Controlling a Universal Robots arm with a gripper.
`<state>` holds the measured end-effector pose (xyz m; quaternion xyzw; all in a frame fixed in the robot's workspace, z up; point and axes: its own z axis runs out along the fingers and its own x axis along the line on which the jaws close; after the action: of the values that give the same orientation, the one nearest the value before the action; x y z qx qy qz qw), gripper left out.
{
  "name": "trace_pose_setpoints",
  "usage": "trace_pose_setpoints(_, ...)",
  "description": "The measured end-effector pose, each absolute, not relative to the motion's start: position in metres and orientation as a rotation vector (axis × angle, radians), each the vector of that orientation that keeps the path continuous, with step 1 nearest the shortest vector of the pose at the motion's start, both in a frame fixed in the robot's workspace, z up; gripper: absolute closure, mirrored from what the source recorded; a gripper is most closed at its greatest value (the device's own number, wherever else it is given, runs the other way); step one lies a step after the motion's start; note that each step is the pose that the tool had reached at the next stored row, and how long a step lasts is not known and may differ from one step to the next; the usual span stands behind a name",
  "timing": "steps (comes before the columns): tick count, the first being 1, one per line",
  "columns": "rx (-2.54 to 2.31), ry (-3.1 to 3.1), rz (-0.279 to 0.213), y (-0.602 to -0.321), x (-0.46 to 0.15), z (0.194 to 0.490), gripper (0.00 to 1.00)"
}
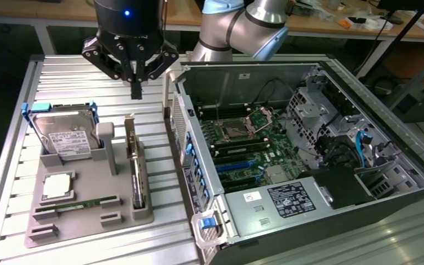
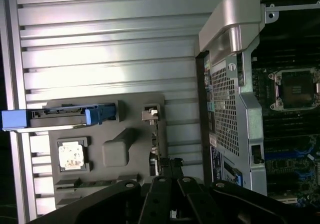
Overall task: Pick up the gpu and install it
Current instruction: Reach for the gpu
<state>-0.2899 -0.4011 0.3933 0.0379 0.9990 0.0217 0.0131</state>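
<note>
The gpu [image 1: 136,171] stands on its long edge in a slot of the grey holder [image 1: 86,221], left of centre in the exterior view, with its metal bracket at the far end. It sits just beside the wall of the open computer case [image 1: 242,83].

The card shows only a thin top edge, so a descent slightly off line could land the fingertips on the board or on the holder's post rather than astride the card. The case wall so close by leaves little room on that side. The hard drive [image 1: 64,135], in its own cradle towards the exterior view's left, looks safely apart.

The arm reaches in from the upper middle of the frame. The gripper [image 1: 135,94] points straight down high above the grey holder, roughly over the card. Its fingers are pressed together and hold nothing.
</note>
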Motion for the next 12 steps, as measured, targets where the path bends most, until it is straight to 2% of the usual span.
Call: trace_pose_setpoints(12, 0.118, 3.112, 0.068, -0.404, -0.305, 0.393, 0.89)
